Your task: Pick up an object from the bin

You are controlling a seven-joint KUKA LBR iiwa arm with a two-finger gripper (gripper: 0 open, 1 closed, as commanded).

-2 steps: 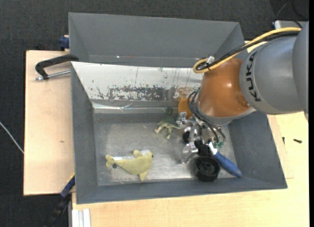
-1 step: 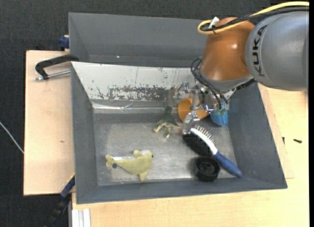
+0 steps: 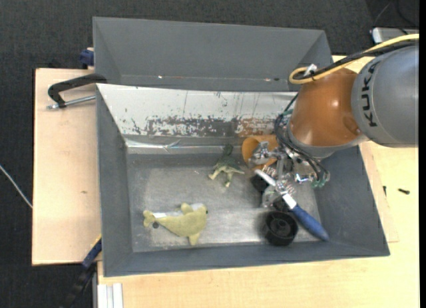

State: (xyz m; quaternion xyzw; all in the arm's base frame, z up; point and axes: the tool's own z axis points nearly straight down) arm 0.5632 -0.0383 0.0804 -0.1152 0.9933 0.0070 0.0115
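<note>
The gripper [image 3: 275, 190] hangs low inside the grey metal bin [image 3: 113, 187], just behind the black round ring-shaped plastic thing [image 3: 279, 228] that lies near the bin's front wall. I cannot tell whether the gripper is open or closed, and nothing can be made out in its grasp. A blue slim plastic handle [image 3: 310, 222] lies just right of the black ring, touching it. A small olive-green toy figure [image 3: 225, 168] lies behind and left of the ring. A pale yellow plush fish [image 3: 181, 221] lies well to the ring's left.
</note>
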